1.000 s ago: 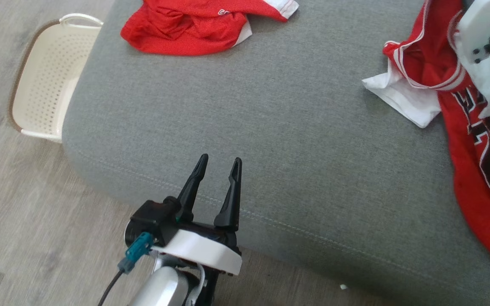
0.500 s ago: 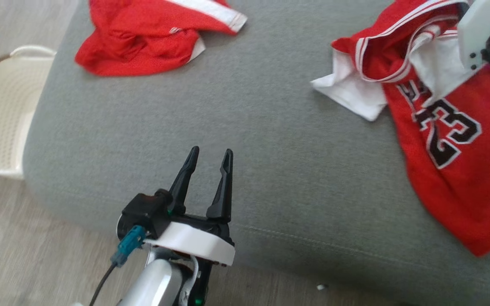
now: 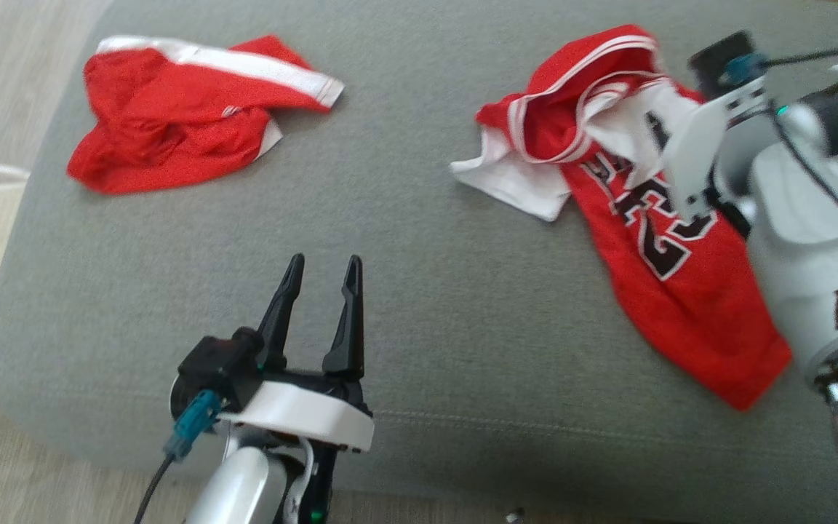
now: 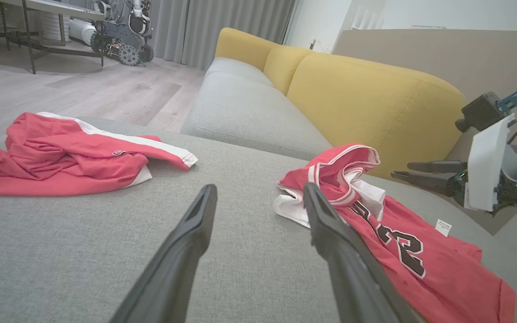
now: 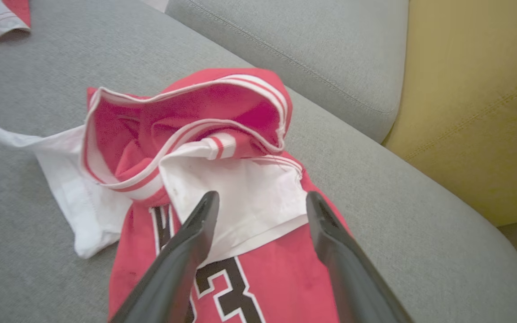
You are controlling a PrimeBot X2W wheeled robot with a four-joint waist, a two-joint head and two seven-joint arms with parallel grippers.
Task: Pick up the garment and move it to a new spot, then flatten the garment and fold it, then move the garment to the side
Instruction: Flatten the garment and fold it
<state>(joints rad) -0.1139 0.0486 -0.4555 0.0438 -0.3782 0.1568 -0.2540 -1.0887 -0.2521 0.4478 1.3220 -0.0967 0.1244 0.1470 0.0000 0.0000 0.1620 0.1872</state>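
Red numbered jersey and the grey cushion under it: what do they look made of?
Red numbered jersey: thin, limp knit, probably polyester, matte; it crumples in soft folds. Grey cushion: coarse woven upholstery fabric, matte, with a visible stitched seam.

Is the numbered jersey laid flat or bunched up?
Partly bunched. The jersey is crumpled at the top, trim standing up, white lining turned out; its lower half lies flat on the cushion.
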